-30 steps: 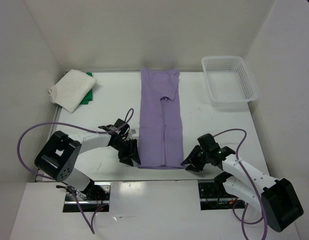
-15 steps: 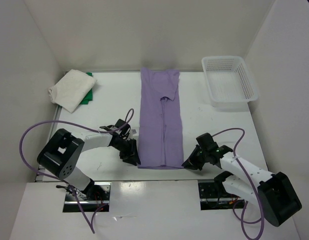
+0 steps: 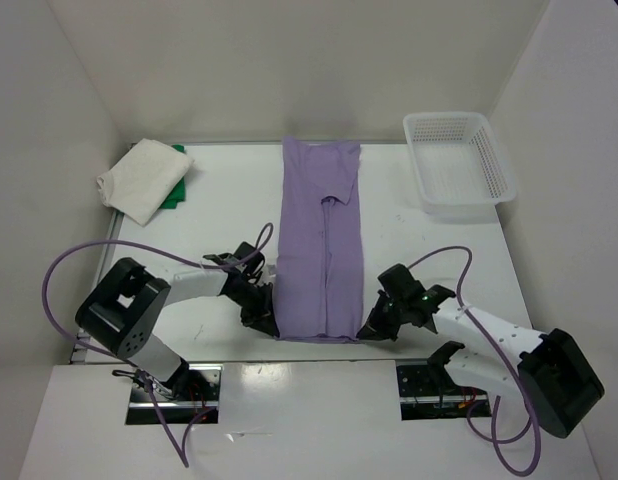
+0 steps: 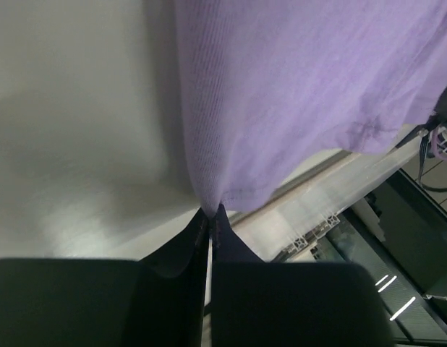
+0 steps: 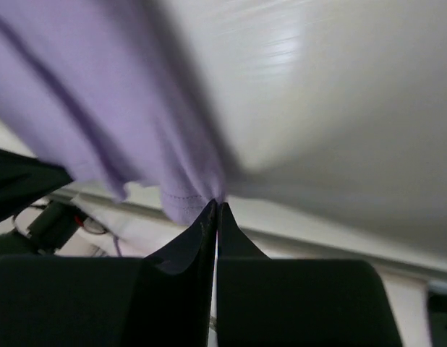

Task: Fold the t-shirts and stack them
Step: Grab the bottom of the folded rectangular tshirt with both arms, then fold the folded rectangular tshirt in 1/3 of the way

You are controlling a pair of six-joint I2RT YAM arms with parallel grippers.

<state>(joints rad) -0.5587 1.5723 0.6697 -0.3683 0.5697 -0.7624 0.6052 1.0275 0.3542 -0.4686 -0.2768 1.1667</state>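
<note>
Three shirts on the surface point(image 3: 229, 205). One purple t-shirt point(image 3: 319, 240) lies lengthwise in the middle, with the left fingers point(image 4: 181, 249) and right fingers point(image 5: 184, 246) each pinched shut on a near hem corner. One folded white t-shirt point(image 3: 144, 180) sits atop one green t-shirt point(image 3: 177, 191) at the far left. One basket point(image 3: 445, 117) stands at the far right.

no readable text, label or number anywhere (all surfaces are plain).

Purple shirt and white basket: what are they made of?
The purple shirt looks like soft knitted cloth, maybe cotton. It is matte, shows fine ribbing up close, and hangs in limp folds. The basket looks like stiff white plastic, slightly shiny, with rows of molded mesh holes in its walls.
</note>
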